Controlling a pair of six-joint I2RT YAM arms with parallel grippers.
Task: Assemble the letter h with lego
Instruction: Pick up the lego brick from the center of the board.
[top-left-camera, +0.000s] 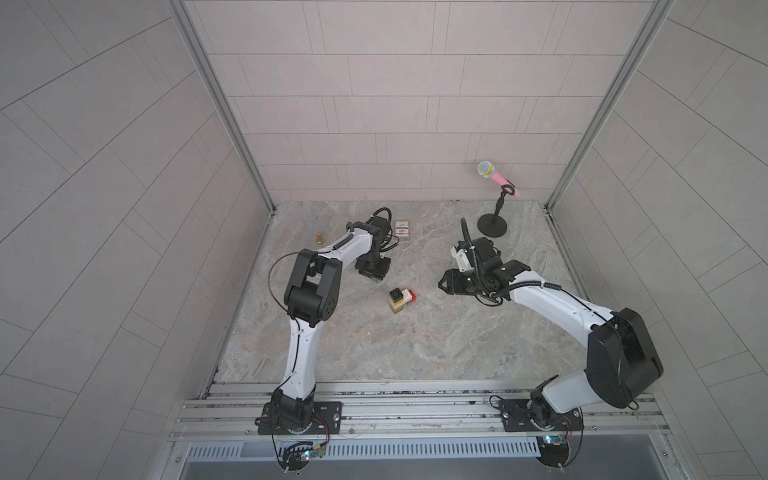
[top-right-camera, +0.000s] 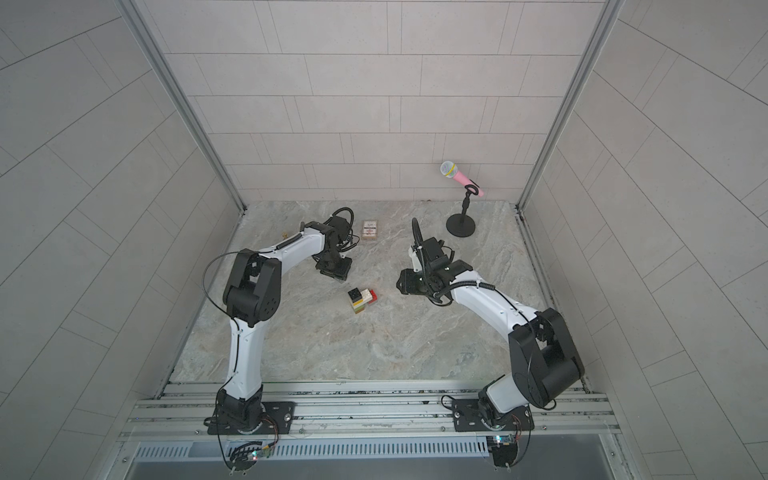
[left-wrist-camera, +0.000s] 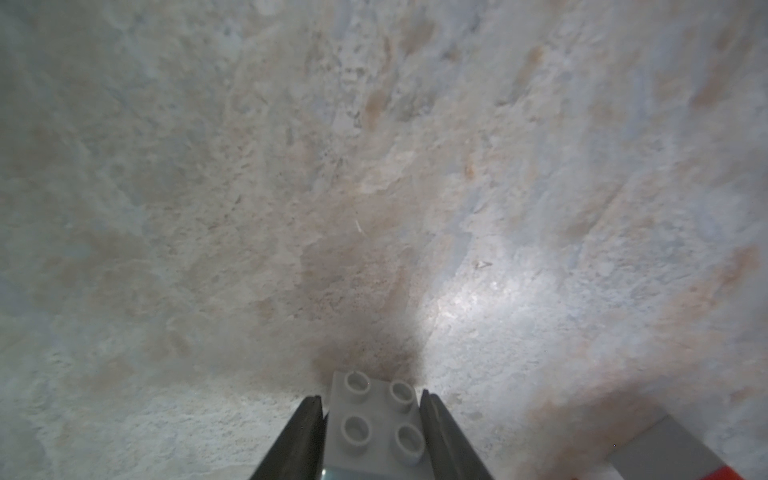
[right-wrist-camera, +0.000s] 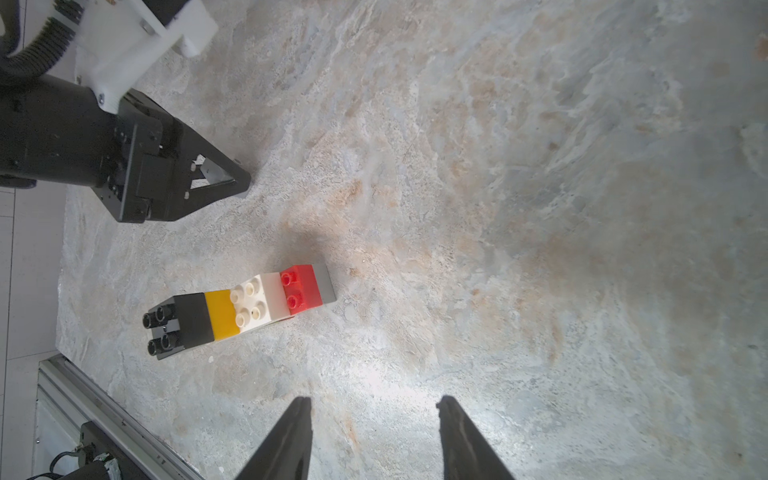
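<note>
The letter h, a light, rigid press-fit figure likely best gripped across its column's flat sides, stands mid-frame on the worktop in a top view, the left end effector to its upper left clamped on a grey brick, the right end effector empty, fingers apart.

A marbled tabletop is carrying a multicoloured lego figure near its centre, with a grey lego brick clamped in the left gripper nearby. Toward the back wall, a small printed card box, a tiny brass piece and a black microphone stand are sitting well apart.
</note>
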